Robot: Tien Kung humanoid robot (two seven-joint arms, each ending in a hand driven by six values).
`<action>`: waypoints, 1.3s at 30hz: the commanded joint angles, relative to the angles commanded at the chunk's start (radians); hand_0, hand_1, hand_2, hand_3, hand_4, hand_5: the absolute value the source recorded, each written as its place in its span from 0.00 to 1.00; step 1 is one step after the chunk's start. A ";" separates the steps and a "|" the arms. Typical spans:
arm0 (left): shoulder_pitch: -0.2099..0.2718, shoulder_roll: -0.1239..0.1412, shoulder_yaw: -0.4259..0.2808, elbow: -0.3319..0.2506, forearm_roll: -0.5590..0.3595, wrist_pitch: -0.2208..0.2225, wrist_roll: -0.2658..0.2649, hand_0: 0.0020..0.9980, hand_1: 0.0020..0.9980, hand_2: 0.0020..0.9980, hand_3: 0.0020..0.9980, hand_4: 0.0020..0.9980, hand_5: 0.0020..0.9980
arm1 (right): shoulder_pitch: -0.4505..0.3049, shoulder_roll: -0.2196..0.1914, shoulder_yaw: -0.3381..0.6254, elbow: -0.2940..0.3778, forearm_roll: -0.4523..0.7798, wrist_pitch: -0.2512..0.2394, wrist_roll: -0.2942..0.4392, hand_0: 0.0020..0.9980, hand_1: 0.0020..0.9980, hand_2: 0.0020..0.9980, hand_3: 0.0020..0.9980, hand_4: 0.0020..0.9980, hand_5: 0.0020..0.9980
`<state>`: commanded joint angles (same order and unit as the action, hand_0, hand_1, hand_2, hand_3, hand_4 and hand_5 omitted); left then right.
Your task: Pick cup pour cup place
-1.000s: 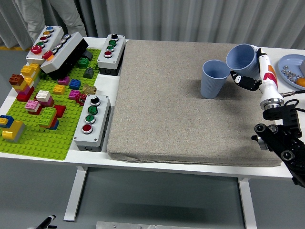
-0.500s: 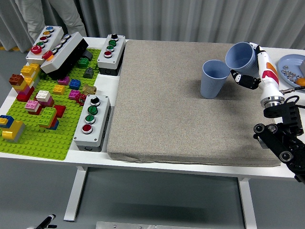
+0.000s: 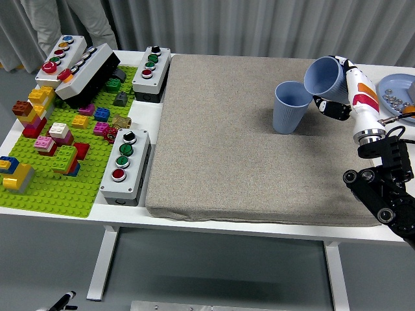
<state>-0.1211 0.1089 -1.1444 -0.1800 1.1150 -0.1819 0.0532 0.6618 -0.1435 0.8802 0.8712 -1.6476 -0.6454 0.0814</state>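
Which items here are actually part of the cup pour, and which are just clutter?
In the job:
- tilted blue cup, held by the right hand
- upright blue cup on the grey mat

Lying about:
- button boxes
- toy bricks on the green baseplate
- blue plate at the right edge
- a person's legs at the far side

Green brick baseplate [image 3: 58,188] (button boxes [image 3: 125,165] beside it), left

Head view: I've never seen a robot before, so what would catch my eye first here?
Probably the right hand at the far right, tipping a blue cup toward a second blue cup standing on the grey mat. Next, the green board of colourful bricks on the left, ringed by grey button boxes.
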 joint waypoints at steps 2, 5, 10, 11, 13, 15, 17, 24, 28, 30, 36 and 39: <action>0.001 0.000 0.000 0.000 0.000 0.000 0.000 0.84 0.80 0.88 0.79 0.64 0.98 | -0.001 0.000 0.001 0.001 -0.016 0.000 -0.005 0.78 0.66 0.58 0.63 0.63 0.00; 0.004 0.000 -0.001 0.000 0.001 0.000 0.000 0.84 0.80 0.88 0.79 0.64 0.98 | -0.002 0.001 0.004 0.003 -0.043 0.000 -0.013 0.78 0.66 0.58 0.63 0.63 0.00; 0.004 0.001 0.000 0.000 0.000 0.001 0.000 0.84 0.80 0.88 0.79 0.64 0.98 | 0.000 0.000 0.006 0.002 -0.071 0.000 -0.023 0.78 0.66 0.58 0.63 0.63 0.00; 0.005 0.001 0.000 0.000 0.000 0.001 0.000 0.84 0.80 0.88 0.79 0.64 0.98 | 0.000 0.000 0.006 0.002 -0.077 0.000 -0.025 0.78 0.66 0.58 0.63 0.63 0.00; 0.005 0.001 0.000 0.000 -0.001 0.001 0.000 0.84 0.80 0.88 0.79 0.64 0.98 | 0.000 -0.001 0.007 0.001 -0.091 0.000 -0.029 0.78 0.66 0.58 0.63 0.63 0.00; 0.005 0.001 0.000 0.000 -0.001 0.001 0.000 0.84 0.80 0.88 0.79 0.64 0.98 | 0.001 -0.002 0.007 -0.001 -0.108 0.000 -0.034 0.78 0.66 0.58 0.63 0.63 0.00; 0.006 0.001 0.000 0.000 -0.001 0.001 0.000 0.84 0.80 0.88 0.79 0.64 0.98 | 0.002 -0.001 0.008 -0.004 -0.125 0.000 -0.041 0.78 0.66 0.58 0.63 0.63 0.00; 0.006 0.001 0.000 0.000 -0.002 0.001 -0.001 0.84 0.80 0.88 0.79 0.64 0.98 | 0.008 -0.007 0.009 -0.004 -0.179 0.000 -0.062 0.78 0.66 0.58 0.63 0.63 0.00; 0.004 0.002 0.000 0.000 -0.002 0.001 -0.001 0.84 0.80 0.88 0.79 0.64 0.98 | 0.012 -0.012 0.011 -0.001 -0.196 0.000 -0.071 0.78 0.66 0.58 0.63 0.63 0.00; 0.004 0.002 0.000 0.000 -0.002 0.002 -0.001 0.84 0.80 0.88 0.79 0.64 0.98 | 0.013 -0.014 0.014 0.002 -0.205 0.000 -0.075 0.78 0.66 0.58 0.63 0.63 0.00; 0.003 0.002 -0.002 0.000 -0.001 0.001 0.000 0.84 0.80 0.88 0.79 0.64 0.98 | 0.015 -0.017 0.018 0.009 -0.218 0.000 -0.077 0.78 0.66 0.58 0.63 0.63 0.00; 0.003 0.002 -0.001 0.000 -0.001 0.001 -0.001 0.84 0.80 0.88 0.79 0.64 0.98 | 0.014 -0.016 0.019 0.010 -0.219 0.000 -0.077 0.79 0.66 0.58 0.62 0.63 0.00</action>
<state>-0.1179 0.1111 -1.1458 -0.1800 1.1138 -0.1805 0.0525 0.6762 -0.1594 0.8988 0.8810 -1.8665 -0.6454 0.0040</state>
